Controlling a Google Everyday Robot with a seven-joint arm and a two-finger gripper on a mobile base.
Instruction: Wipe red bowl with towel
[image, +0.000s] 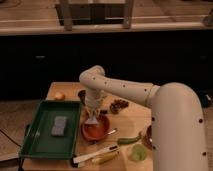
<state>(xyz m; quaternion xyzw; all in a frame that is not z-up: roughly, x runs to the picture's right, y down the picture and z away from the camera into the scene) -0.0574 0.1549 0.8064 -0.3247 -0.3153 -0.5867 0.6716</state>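
The red bowl (96, 129) sits on the wooden table (125, 150) just right of the green tray. My gripper (93, 116) hangs straight down over the bowl's left half and holds a pale towel (92, 120) that touches the inside of the bowl. The white arm (130, 90) reaches in from the right and bends down over the bowl.
A green tray (42, 145) with a grey sponge (59, 126) lies at the left. An orange fruit (59, 96), a dark cup (82, 94), a brown cluster (119, 105), a green pepper (129, 139), a lime-green piece (138, 153), a white-handled tool and a banana (95, 156) lie around the bowl.
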